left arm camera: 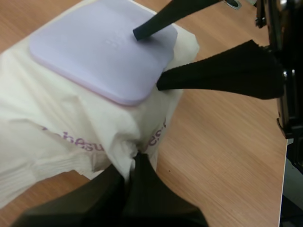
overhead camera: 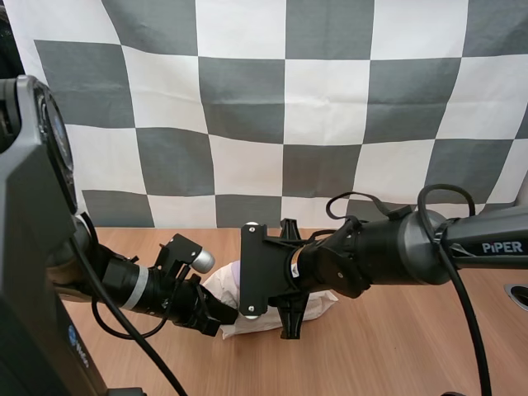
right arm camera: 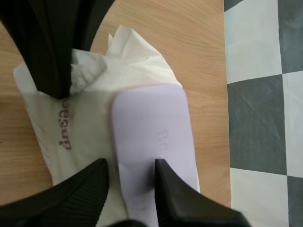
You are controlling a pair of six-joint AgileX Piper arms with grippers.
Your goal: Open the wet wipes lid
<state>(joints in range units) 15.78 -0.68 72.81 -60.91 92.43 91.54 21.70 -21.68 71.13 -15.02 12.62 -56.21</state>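
Pack of wet wipes (left arm camera: 71, 123): soft cream wrapper with purple lettering, lying on the wooden table (overhead camera: 412, 346) between the two arms. Lid (left arm camera: 99, 52): lilac, a rounded rectangle, flat on the pack's upper face and closed as far as shows.

Left gripper (left arm camera: 137, 160): clenched on the pack's crimped end, with the wrapper gathered and puckered between the two tips (the fingers lie close together, only that fold of film between them). In the high view it comes in low from the left and meets the pack at its left end.

Right gripper (right arm camera: 131, 164): released, its fingers standing apart at the lid's long edge. One finger (right arm camera: 173, 189) has its tip on top of the lid. The other finger (right arm camera: 83, 189) sits just beside the lid's long edge, on the cream wrapper. A strip of the lid, edge included, lies between them. Whether the outer tip presses under the lid's rim cannot be told.

Right arm (overhead camera: 429, 247): reaches in from the right across the table, its wrist above the pack.
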